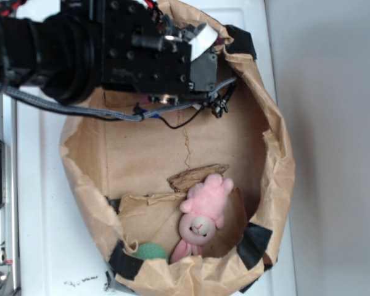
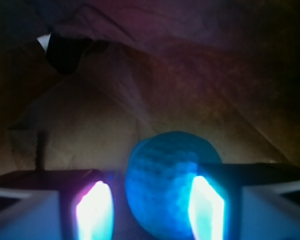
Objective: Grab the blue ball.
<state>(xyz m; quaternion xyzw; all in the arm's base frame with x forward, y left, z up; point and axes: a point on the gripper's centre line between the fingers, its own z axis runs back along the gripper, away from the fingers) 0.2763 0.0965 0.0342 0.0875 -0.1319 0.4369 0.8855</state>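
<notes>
Crumpled brown paper formed a wide, bowl-shaped bag (image 1: 277,154) lying on a white bench (image 1: 43,203), its rim patched with black tape. Inside it, near the lower edge of the exterior view, sat a pink plush bunny (image 1: 203,216) with a pale face, and just beside it, partly hidden by the rim, a round green ball (image 1: 151,251). The black robot arm (image 1: 111,49) reached into the upper part of the bag. In the dim wrist view, the small teal-blue ball with a dimpled surface (image 2: 165,185) sat between the two glowing fingertips of the gripper (image 2: 150,210). The right fingertip (image 2: 206,210) overlapped the ball; the left stood just beside it. Whether the gripper was actually clenched on the ball could not be told.
</notes>
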